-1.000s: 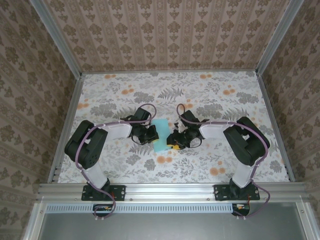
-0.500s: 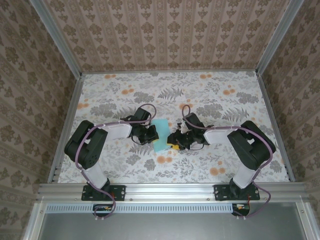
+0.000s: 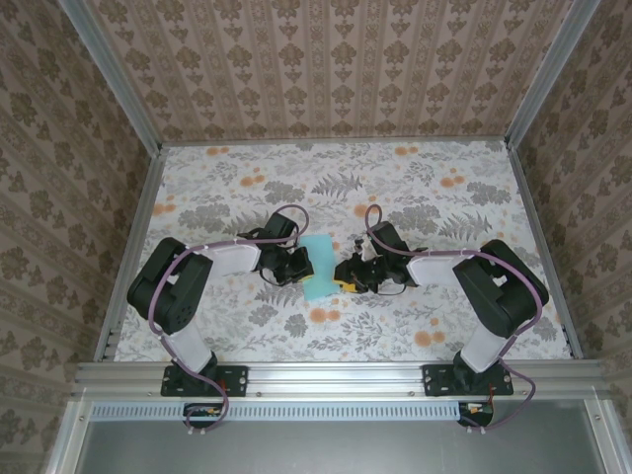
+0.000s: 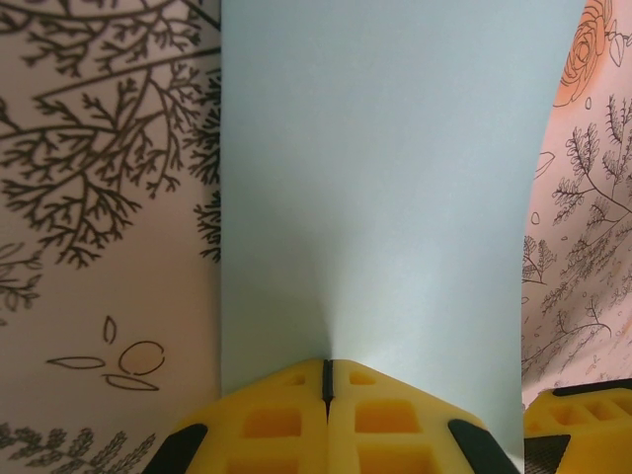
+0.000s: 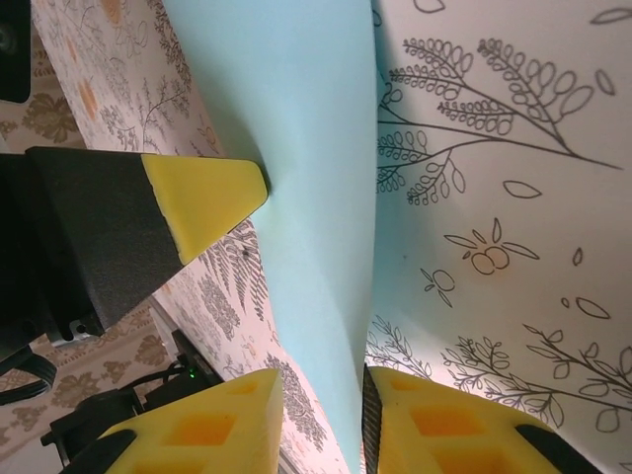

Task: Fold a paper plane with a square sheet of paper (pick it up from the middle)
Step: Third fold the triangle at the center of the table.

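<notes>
**Desk:** What's on your left?

**Operator:** From overhead I see the left gripper (image 3: pixel 296 265) low over the table (image 3: pixel 247 188), against the left edge of the paper (image 3: pixel 318 259). That view can't tell me how its jaws stand, but its wrist camera can. There the two yellow fingers (image 4: pixel 267 425) are pressed together on the paper's near edge, with only a thin dark seam between them.

**Desk:** And the paper itself?

**Operator:** It's mid-table, between the two grippers and touching both. From above I read it as a narrow oblong. Its long axis runs from my near side toward the back wall, barely tilted. The wrist cameras add what the overhead hides: it isn't lying flat. In the left wrist view its right margin bows outward. In the right wrist view it sweeps down as a curved sheet, narrowing toward the fingers.

**Desk:** Right side?

**Operator:** Overhead, the right gripper (image 3: pixel 344 276) sits at the paper's near right corner. On its own camera I see the jaws a little apart. The paper's edge runs down into the gap and lies along one finger, not squeezed. That camera also catches a left finger (image 5: pixel 202 197), its yellow tip touching the paper's face. The left wrist camera shows a right finger (image 4: pixel 578 434) just past the paper's right edge.
</notes>
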Controlling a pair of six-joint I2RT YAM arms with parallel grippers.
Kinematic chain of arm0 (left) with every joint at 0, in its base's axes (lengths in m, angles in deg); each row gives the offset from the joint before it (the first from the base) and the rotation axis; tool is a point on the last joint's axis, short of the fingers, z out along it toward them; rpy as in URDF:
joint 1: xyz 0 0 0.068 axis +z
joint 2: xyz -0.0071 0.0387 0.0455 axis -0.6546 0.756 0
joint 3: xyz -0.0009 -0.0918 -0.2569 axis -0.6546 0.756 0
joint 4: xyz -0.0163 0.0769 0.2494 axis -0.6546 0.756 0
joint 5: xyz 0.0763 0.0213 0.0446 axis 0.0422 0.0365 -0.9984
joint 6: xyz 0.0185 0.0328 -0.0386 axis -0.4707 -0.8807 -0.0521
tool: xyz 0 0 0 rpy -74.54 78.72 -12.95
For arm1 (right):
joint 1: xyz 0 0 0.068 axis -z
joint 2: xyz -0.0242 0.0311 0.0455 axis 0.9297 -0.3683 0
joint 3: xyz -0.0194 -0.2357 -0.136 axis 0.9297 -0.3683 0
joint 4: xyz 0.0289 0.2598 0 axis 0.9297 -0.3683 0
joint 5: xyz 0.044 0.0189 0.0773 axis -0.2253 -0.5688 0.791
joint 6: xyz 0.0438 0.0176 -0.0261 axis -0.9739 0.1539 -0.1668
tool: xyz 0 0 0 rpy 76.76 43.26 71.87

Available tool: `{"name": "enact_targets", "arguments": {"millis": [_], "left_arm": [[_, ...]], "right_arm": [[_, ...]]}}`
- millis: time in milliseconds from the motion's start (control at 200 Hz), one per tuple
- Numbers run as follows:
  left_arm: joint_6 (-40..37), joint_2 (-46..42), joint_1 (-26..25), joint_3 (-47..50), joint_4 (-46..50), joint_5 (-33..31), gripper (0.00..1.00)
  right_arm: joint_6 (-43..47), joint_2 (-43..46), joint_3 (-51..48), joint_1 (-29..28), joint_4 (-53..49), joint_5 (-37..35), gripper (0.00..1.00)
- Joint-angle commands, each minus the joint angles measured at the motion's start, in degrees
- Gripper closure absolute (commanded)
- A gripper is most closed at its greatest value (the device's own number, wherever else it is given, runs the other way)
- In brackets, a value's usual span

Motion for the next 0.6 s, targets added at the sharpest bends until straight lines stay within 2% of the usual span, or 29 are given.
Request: {"name": "enact_targets", "arguments": {"millis": [0, 80, 245, 435, 595], "left_arm": [[0.5, -0.6, -0.1, 0.2, 2.8, -0.6, 0.99], [-0.4, -2.9, -0.3, -1.1, 2.4, -0.1, 0.99], [-5.0, -5.1, -0.1, -5.0, 6.0, -2.2, 0.98], [-6.9, -2.2, 1.6, -5.4, 5.4, -1.3, 0.98], [-7.7, 0.8, 1.7, -5.8, 6.5, -1.9, 0.98]], "right_arm": [[-1.7, -0.9, -0.2, -0.3, -3.3, 0.4, 0.76], [-1.7, -1.4, 0.1, 0.0, -4.3, 0.1, 0.85], [-0.6, -0.7, 1.9, 0.1, -8.8, -0.4, 0.96], [1.8, 0.5, 4.2, 0.3, -16.7, -0.4, 0.99], [1.9, 1.0, 5.2, 0.4, -18.5, -0.5, 1.00]]}}
